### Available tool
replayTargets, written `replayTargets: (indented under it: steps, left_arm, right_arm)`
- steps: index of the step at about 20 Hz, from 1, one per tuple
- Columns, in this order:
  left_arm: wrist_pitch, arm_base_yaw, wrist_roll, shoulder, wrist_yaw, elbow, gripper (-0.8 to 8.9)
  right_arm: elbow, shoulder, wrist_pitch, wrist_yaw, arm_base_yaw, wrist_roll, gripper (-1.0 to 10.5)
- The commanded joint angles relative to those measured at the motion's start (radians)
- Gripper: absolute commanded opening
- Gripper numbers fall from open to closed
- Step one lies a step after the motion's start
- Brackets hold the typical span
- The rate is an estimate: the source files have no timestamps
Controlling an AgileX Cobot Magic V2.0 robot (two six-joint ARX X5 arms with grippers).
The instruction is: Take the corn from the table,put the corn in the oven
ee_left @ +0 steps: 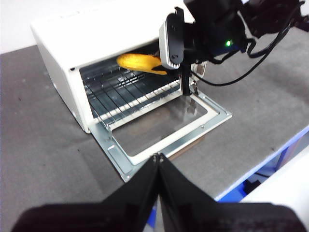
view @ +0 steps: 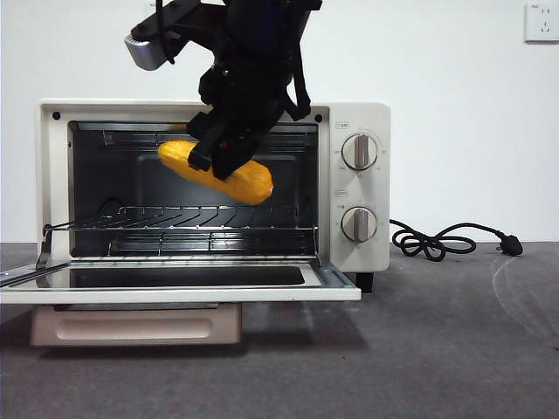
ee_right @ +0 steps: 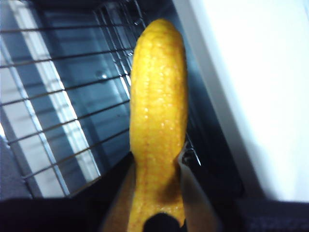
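Left hand [ee_left: 158,166] clenched empty, parked clear above tabletop [view: 437,349] | oven door [view: 175,284] dropped flat for access | my right hand [view: 220,155] grasping corn [view: 249,183] mid-cob, tilted above wire rack [view: 192,218], inside oven [view: 362,118]

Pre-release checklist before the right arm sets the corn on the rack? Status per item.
1. Grip: right end effector shut on the glossy yellow-orange corn cob: ok.
2. Door of the cream-white boxy toaster oven: the glass-windowed door lies fully open: ok.
3. Corn position: held in the oven mouth above the wire rack, not touching it: ok.
4. Rack under the corn: no other item visible on it: ok.
5. Left end effector: shut, back from the oven, out of the path: ok.
6. Clearance between the corn's far tip and the oven's back wall: cannot tell.
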Motion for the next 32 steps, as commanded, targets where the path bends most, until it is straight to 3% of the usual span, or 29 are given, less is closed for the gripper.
replayTargets:
  steps: [1,12,24,32]
  left_arm:
    - [0.005,-0.003,-0.01,-0.006,0.0,-0.021,-0.06]
    - [0.006,-0.003,-0.01,-0.006,0.0,-0.027,-0.06]
    - [0.021,-0.003,-0.008,-0.005,-0.006,-0.027,-0.06]
    - [0.109,-0.027,0.019,0.008,-0.134,-0.027,-0.06]
  right_arm:
    - [0.002,0.016,0.008,-0.008,0.001,-0.004,2.6]
    - [0.002,0.016,-0.01,-0.007,0.001,0.006,3.2]
    - [0.002,0.011,-0.063,0.032,0.077,0.092,3.2]
    - [0.002,-0.015,-0.111,0.047,0.198,0.204,3.1]
